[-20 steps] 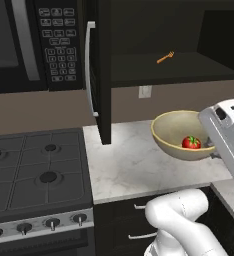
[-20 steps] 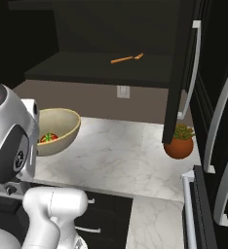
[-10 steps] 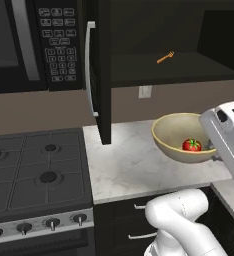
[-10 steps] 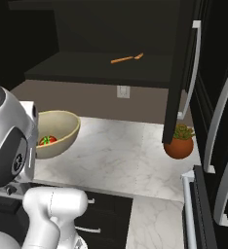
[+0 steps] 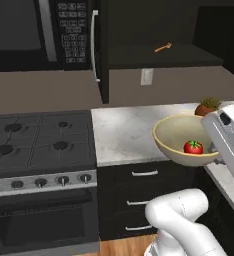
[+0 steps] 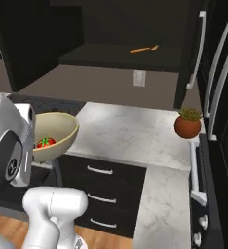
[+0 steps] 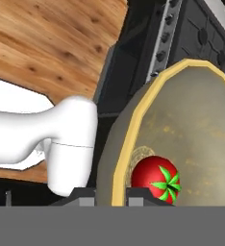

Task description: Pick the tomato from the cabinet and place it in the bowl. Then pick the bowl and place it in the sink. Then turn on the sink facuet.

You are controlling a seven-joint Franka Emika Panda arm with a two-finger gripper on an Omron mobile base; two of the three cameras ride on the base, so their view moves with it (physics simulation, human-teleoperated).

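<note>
The pale yellow-beige bowl (image 5: 176,140) hangs in the air over the counter's front edge, tilted, with the small red tomato (image 5: 193,147) lying inside it. In the hand view my gripper (image 7: 112,197) is shut on the bowl's rim (image 7: 129,139), one fingertip on each side, and the tomato (image 7: 155,178) rests just inside. In the right base view the bowl (image 6: 55,133) and tomato (image 6: 46,142) sit beside my arm's large link. The cabinet (image 5: 154,55) stands open above the counter, its door (image 5: 103,50) swung out. The sink and faucet are out of view.
A gas stove (image 5: 39,145) lies left of the marble counter (image 5: 124,132), with a black microwave (image 5: 39,30) above it. A small orange utensil (image 5: 163,47) lies on the cabinet shelf. A potted plant (image 6: 188,124) stands at the counter's right end. Dark drawers (image 6: 101,187) run below.
The whole picture has shifted, so the base has driven back and sideways. The bowl, with the tomato still in it, stays in my gripper and now hangs past the counter's front edge.
</note>
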